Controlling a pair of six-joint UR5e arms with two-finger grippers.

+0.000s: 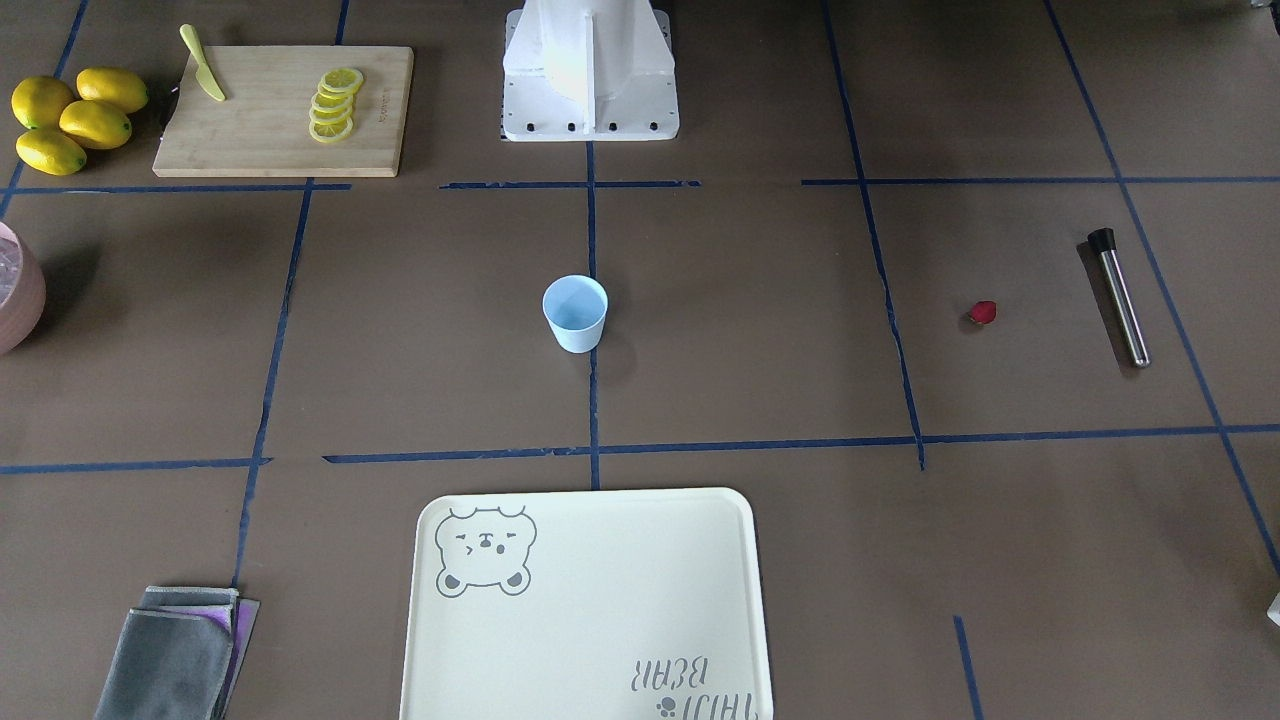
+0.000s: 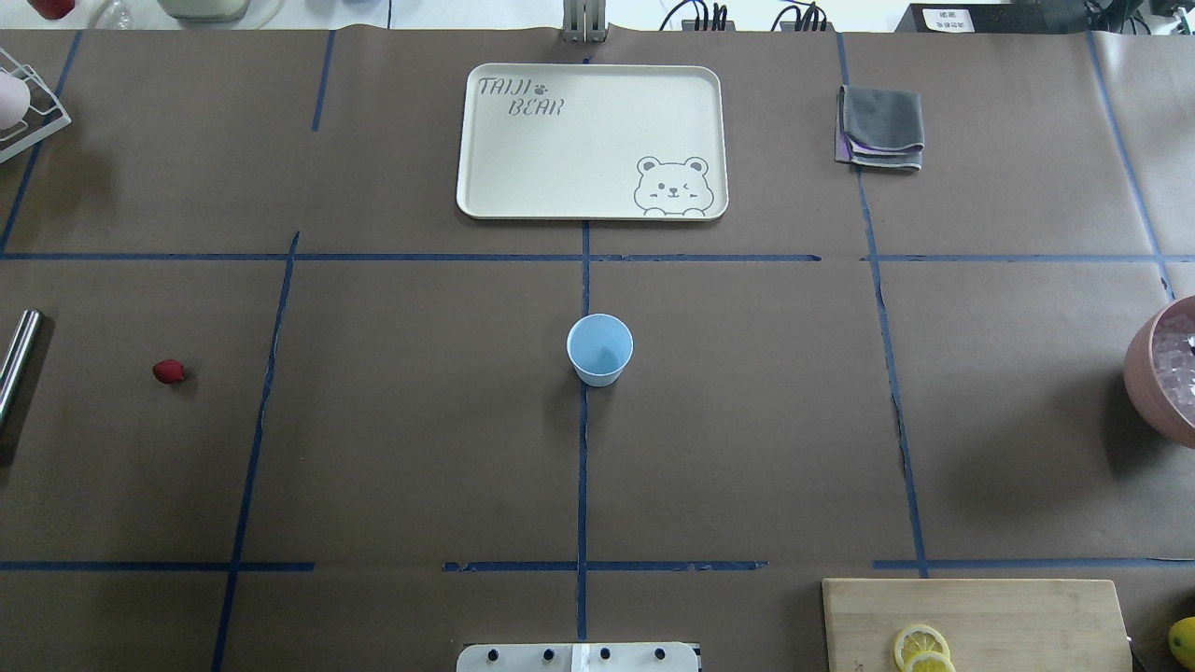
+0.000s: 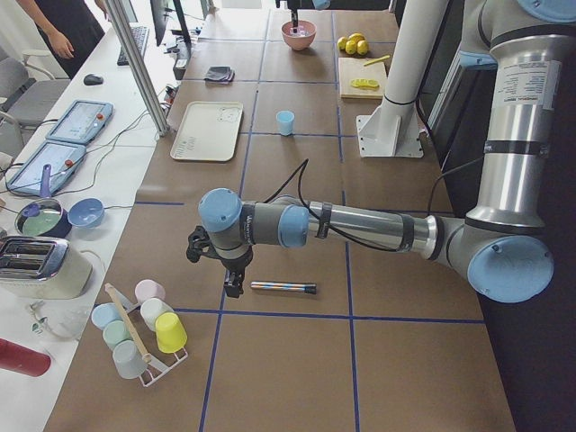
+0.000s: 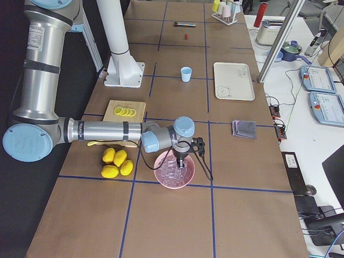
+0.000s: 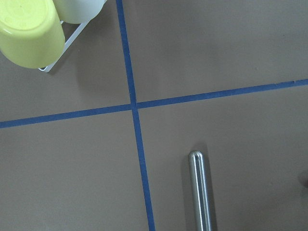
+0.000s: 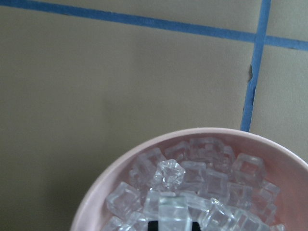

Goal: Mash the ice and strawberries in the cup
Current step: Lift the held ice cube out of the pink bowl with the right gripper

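The light-blue cup (image 1: 575, 312) stands upright at the table's centre and also shows in the overhead view (image 2: 599, 348); it looks empty. The dark-red strawberry (image 1: 983, 313) lies alone on the robot's left side. A steel muddler (image 1: 1120, 297) lies beyond it. My left gripper (image 3: 232, 286) hovers just past the muddler's end (image 5: 200, 192); I cannot tell if it is open. My right gripper (image 4: 179, 165) hangs over the pink bowl (image 4: 161, 180) of ice cubes (image 6: 192, 192); it seems to hold an ice cube.
A cream bear tray (image 1: 600, 600) lies on the far side from the robot. A cutting board (image 1: 270, 130) holds lemon slices and a yellow knife (image 1: 203, 65), with whole lemons (image 1: 75, 120) beside it. A folded grey cloth (image 1: 175, 650) and a cup rack (image 3: 139, 333) sit at the edges.
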